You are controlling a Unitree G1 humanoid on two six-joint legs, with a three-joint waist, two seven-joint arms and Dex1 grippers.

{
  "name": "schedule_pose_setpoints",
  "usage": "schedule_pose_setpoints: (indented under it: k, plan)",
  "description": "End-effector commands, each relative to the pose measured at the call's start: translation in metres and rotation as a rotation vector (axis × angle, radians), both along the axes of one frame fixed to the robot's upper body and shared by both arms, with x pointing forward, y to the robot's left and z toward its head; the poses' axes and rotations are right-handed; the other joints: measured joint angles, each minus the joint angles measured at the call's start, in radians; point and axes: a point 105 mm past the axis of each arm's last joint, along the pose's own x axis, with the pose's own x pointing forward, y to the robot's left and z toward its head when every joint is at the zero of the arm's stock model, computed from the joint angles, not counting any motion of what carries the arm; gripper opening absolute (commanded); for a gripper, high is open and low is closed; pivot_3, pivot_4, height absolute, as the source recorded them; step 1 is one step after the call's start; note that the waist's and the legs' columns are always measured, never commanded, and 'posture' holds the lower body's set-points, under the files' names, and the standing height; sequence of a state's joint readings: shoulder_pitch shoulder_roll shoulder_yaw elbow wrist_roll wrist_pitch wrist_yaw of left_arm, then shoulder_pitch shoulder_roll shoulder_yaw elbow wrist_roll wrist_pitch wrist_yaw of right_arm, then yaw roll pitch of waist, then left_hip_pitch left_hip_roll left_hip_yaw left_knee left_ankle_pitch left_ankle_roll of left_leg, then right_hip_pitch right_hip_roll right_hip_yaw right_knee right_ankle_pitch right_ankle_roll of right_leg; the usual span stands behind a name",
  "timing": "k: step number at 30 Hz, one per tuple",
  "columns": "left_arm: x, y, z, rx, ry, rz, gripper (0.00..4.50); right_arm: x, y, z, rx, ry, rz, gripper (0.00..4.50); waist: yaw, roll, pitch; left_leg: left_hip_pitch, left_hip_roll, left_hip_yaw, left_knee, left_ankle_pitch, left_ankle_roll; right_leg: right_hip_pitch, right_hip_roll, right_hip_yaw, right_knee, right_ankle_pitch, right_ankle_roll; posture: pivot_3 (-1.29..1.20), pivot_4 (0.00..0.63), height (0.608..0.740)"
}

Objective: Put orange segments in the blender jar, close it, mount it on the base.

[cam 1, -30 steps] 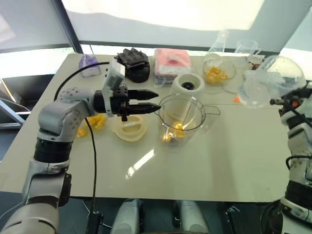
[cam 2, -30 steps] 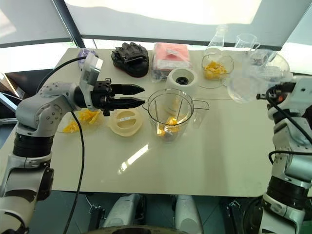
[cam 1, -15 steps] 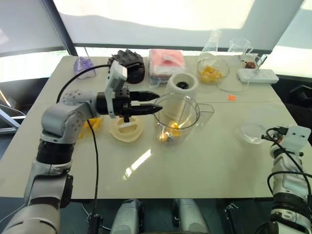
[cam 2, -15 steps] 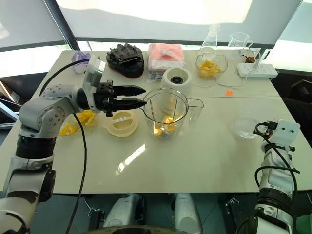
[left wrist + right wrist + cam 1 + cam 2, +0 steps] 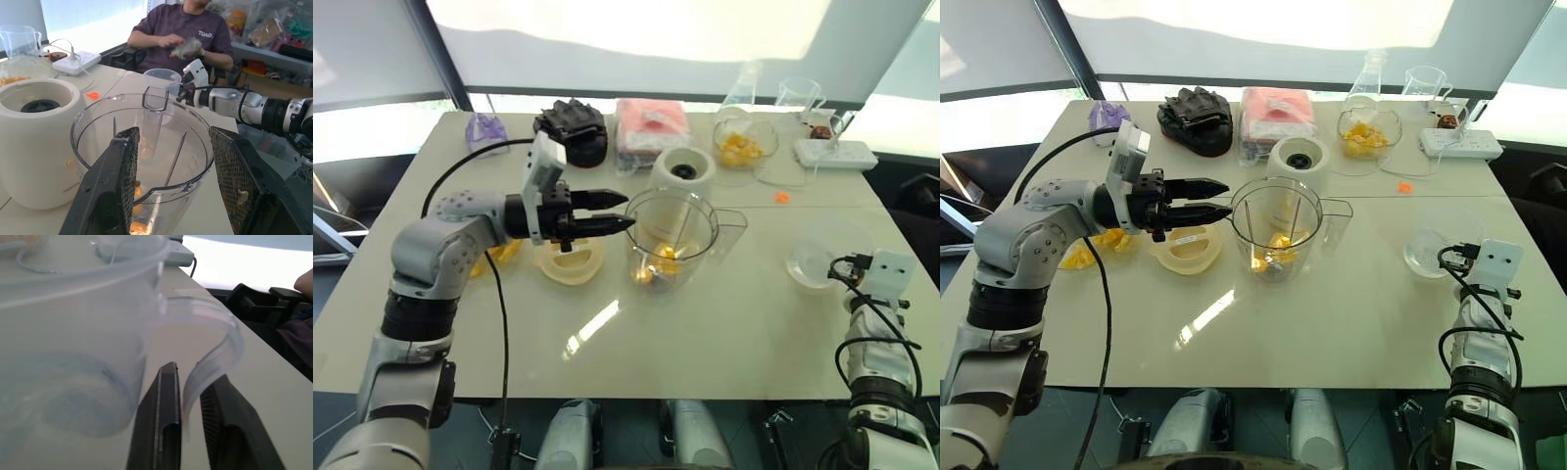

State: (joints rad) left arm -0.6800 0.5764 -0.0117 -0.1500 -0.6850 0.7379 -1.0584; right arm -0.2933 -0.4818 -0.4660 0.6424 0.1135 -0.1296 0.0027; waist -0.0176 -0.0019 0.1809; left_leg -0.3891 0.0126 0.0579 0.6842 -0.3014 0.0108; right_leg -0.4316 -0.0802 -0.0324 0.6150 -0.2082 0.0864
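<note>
The clear blender jar (image 5: 674, 233) stands upright mid-table with a few orange segments (image 5: 658, 266) at its bottom. Just behind it sits the cream base (image 5: 683, 172) with its dark socket. My left gripper (image 5: 626, 211) hovers level at the jar's left rim, open, with nothing between its fingers (image 5: 122, 166). More orange segments lie in a glass bowl (image 5: 744, 145) at the back and in a dish (image 5: 499, 250) under my left arm. My right gripper (image 5: 193, 374) is at the table's right edge, its fingers slightly apart around the handle of a small clear beaker (image 5: 820, 259) that stands on the table.
A cream round lid (image 5: 570, 260) lies left of the jar. Along the back are a black glove (image 5: 573, 127), a pink pack (image 5: 651, 122), a flask (image 5: 744, 83), a measuring cup (image 5: 798, 93) and a power strip (image 5: 832, 154). A person (image 5: 181, 34) sits beyond the right edge.
My right arm came down from a raised position and set the clear beaker on the table at the right; its fingers have loosened on the handle. The left gripper stayed at the jar's rim.
</note>
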Motion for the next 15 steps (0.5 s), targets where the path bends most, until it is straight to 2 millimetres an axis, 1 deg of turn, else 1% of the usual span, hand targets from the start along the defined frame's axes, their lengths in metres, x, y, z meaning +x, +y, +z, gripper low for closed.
schedule_pose_setpoints:
  k: [1, 2, 4, 5, 15]
  plan:
    - [-0.003, -0.002, 0.012, -0.021, -0.048, -0.008, 2.34, -0.003, -0.001, 0.002, -0.026, -0.021, -0.021, 2.47, -0.003, 0.0, 0.0, 0.0, 0.0, 0.0, 0.0, 0.0, 0.0, 0.0, 0.0, 0.0, 0.0, 0.0, 0.0, 0.0, 0.15, 0.74]
    - [-0.003, -0.002, 0.012, -0.022, -0.048, -0.008, 2.34, -0.004, 0.0, 0.001, -0.025, -0.02, -0.022, 2.95, -0.003, 0.0, 0.0, 0.0, 0.0, 0.0, 0.0, 0.0, 0.0, 0.0, 0.0, 0.0, 0.0, 0.0, 0.0, 0.0, 0.15, 0.74]
    - [-0.003, -0.001, 0.011, -0.022, -0.047, -0.007, 2.34, -0.005, 0.001, -0.001, -0.026, -0.019, -0.025, 4.06, -0.006, 0.0, 0.0, 0.001, 0.0, 0.0, 0.0, 0.0, 0.0, 0.0, 0.0, 0.0, 0.0, 0.0, 0.0, 0.0, 0.15, 0.74]
    - [-0.003, -0.001, 0.011, -0.022, -0.046, -0.007, 2.34, -0.006, 0.001, -0.001, -0.026, -0.019, -0.026, 4.49, -0.007, 0.0, 0.0, 0.001, 0.0, 0.0, 0.0, 0.0, 0.0, 0.0, 0.001, 0.0, 0.001, 0.0, 0.0, 0.0, 0.15, 0.74]
    - [-0.002, -0.002, 0.007, -0.026, -0.039, 0.001, 2.34, -0.02, 0.005, -0.008, -0.026, -0.012, -0.039, 4.49, -0.004, 0.0, 0.0, 0.002, 0.0, 0.001, 0.0, 0.0, 0.0, 0.001, 0.0, 0.001, 0.001, 0.0, 0.0, 0.0, 0.15, 0.74]
